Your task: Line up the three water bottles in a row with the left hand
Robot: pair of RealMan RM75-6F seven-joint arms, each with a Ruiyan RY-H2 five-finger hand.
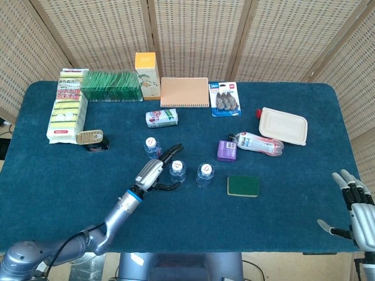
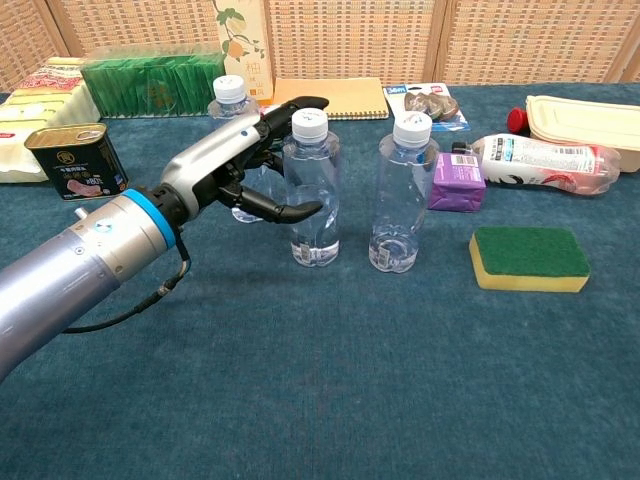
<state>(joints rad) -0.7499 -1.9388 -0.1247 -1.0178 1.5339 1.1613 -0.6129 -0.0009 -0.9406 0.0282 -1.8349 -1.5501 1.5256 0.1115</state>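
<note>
1. The left hand [image 2: 243, 165] is spread open beside the middle bottle [image 2: 312, 190], fingers apart around its left side without clamping it.
2. That bottle stands upright on the table [image 2: 400, 380], between the far-left bottle [image 2: 228, 110] and the right bottle [image 2: 402, 195].
3. The right hand [image 1: 358, 206] rests open at the table's right edge.

A table [image 1: 53, 181] with a dark blue cloth stands in front of a folding screen [image 1: 199, 35] of woven beige panels in wood frames. The light is even and bright. Under the front edge, pale floor [image 1: 269, 272] shows.
</note>
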